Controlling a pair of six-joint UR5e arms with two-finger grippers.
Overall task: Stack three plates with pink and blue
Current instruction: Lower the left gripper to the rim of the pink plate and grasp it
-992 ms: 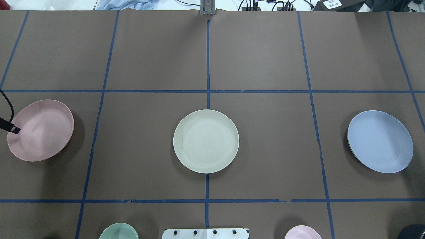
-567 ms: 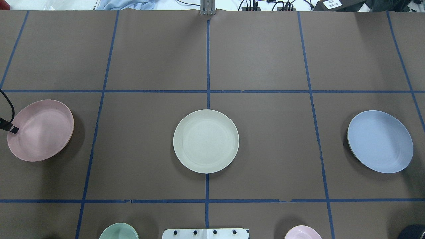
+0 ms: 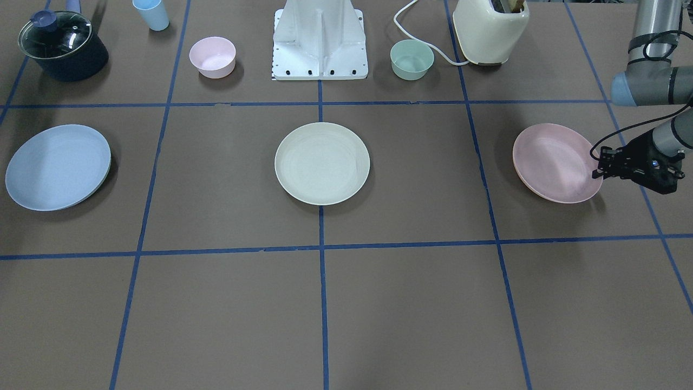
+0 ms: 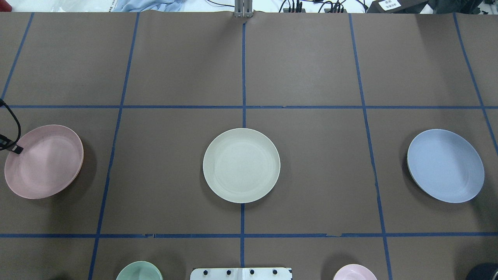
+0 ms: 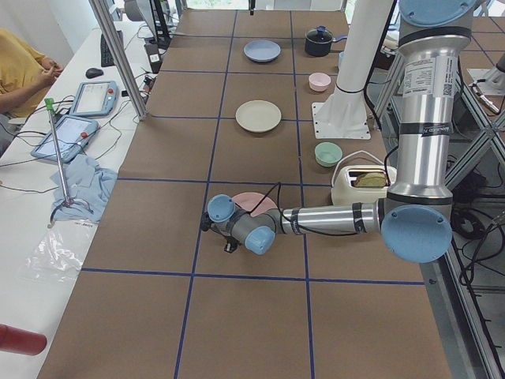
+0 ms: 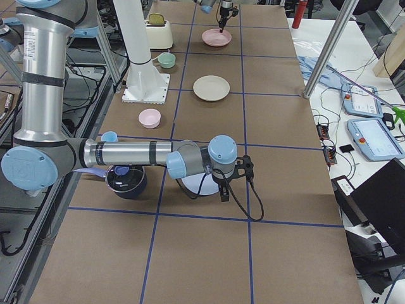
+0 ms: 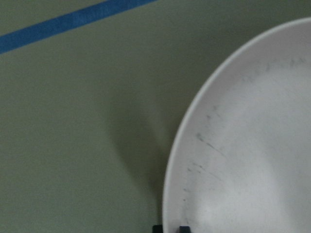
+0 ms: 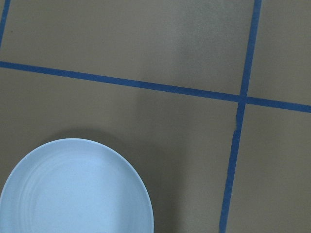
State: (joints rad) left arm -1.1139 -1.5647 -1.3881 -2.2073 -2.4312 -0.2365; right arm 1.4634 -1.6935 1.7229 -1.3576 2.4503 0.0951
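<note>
Where the bench (image 3: 411, 303) runs out toward the robot's left end, the pink plate (image 3: 552, 161) is held at its outer rim by the left fingers (image 4: 14, 148). In the left wrist view two dark fingertips are seen astride that rim, one on each side, clamped on it. A broad shadow is thrown beneath the plate on its inward side. Whether it is fully clear of the bench cannot be told.

The cream plate (image 3: 322, 163) is set flat at the middle of the bench, over a line of blue tape and well apart from the other two. The blue plate (image 3: 57, 167) is found at the robot's right end.

The right fingers (image 6: 223, 193) are seen best from the right side view, just at the blue plate's outer edge. They are wide apart.

Along the robot's edge of the bench a pink bowl (image 3: 212, 56) and a green bowl (image 3: 412, 58) are placed on either side of the white base (image 3: 319, 38). A lidded pot (image 3: 62, 46), a blue cup (image 3: 151, 13) and a toaster (image 3: 490, 30) are set farther out.
</note>
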